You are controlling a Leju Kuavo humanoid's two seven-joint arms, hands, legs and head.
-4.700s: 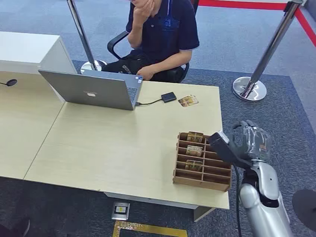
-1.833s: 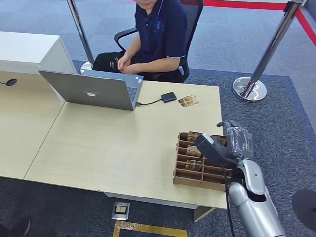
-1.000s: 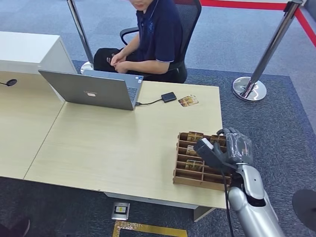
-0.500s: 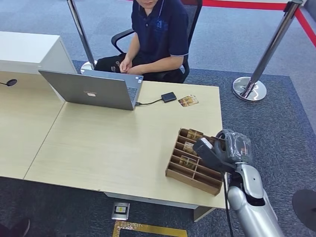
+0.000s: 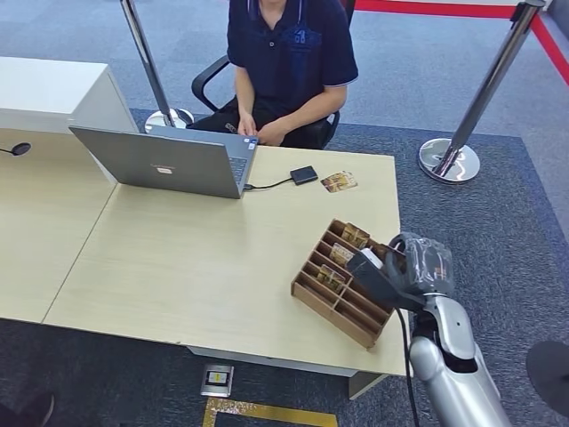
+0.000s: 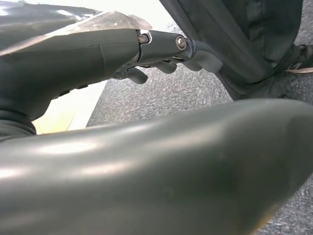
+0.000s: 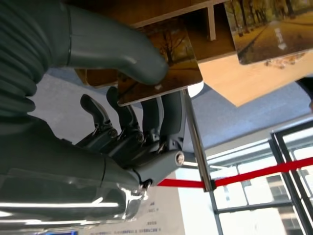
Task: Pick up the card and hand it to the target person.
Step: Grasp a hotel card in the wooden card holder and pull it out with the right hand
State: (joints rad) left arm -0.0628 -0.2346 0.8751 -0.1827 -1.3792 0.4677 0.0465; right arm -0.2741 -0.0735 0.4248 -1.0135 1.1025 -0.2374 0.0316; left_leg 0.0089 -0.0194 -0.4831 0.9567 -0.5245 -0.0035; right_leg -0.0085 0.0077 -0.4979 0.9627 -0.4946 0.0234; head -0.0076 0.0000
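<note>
My right hand seems to pinch a card at the tray's far-right corner, the person far across.

You've got bright, even overhead light on the desk, shadows soft. Your right wrist view blows out at the window. Up close, the left hand is blurred, with glare streaks.
</note>
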